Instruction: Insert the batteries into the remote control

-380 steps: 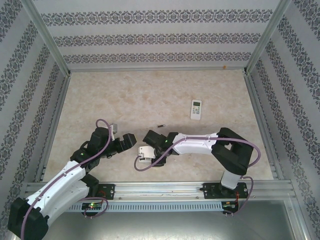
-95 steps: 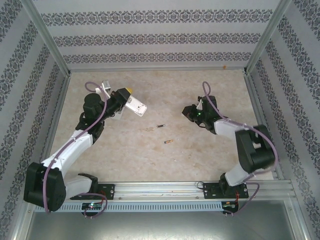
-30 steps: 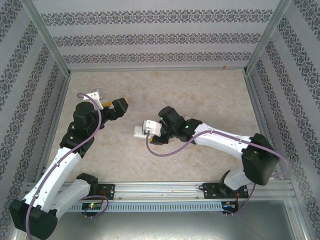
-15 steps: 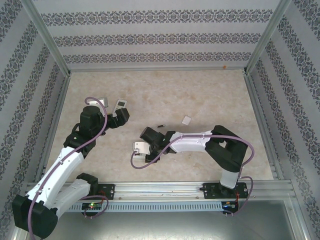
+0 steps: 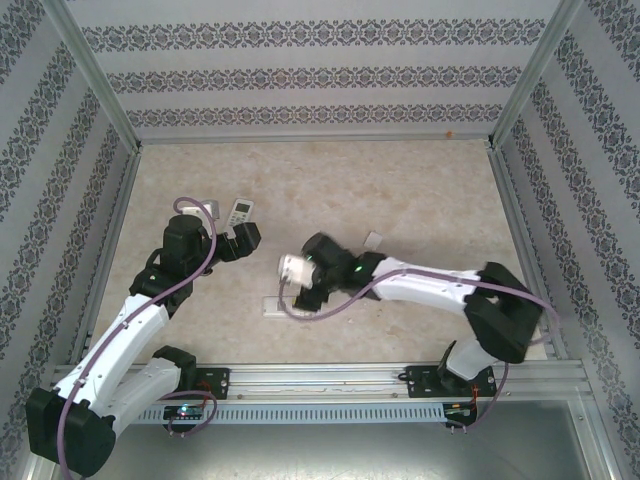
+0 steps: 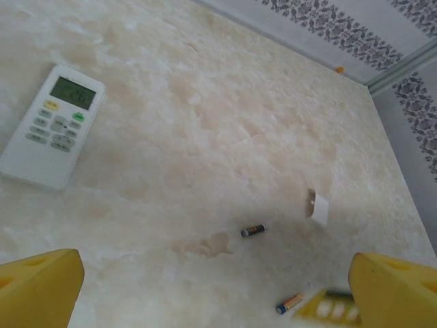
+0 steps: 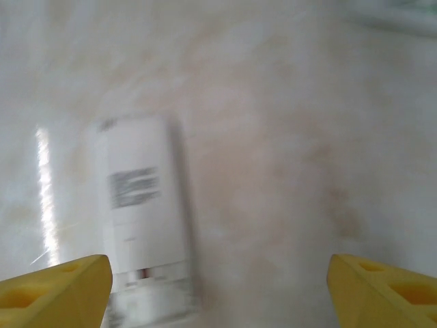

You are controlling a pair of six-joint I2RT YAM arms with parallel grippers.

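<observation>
No brand can be read anywhere. The face-up remote [image 6: 51,123] shows a green display and coloured buttons, but its print is too small to make out. The face-down remote [image 7: 143,239] carries a grey block of label text, too blurred to read.

The left end effector [image 6: 215,273] stands wide with nothing between its yellow fingers [image 6: 34,290]. It hovers over the bench [image 5: 400,190] just beside the face-up remote [image 5: 241,210]. One battery [image 6: 252,231] lies bare on the bench, well apart from that remote. The second battery [image 6: 290,303] lies nearer the bottom edge of the left wrist view. The white cover [image 6: 319,207] sits just beyond the first battery, tilted up on one edge.

The right end effector [image 7: 218,273] is also spread wide and holds nothing. The face-down remote lies on the bench below it, closer to the finger [image 7: 54,287] at the left of that view.

Half a second ago the right arm [image 5: 420,285] was folded with its elbow nearer the middle. Now it reaches out from farther right, and the face-down remote [image 5: 272,305] lies pale on the bench near its tip. A battery seen above the arm then is now covered by it. The left arm, the face-up remote and the cover [image 5: 373,240] are where they were.
</observation>
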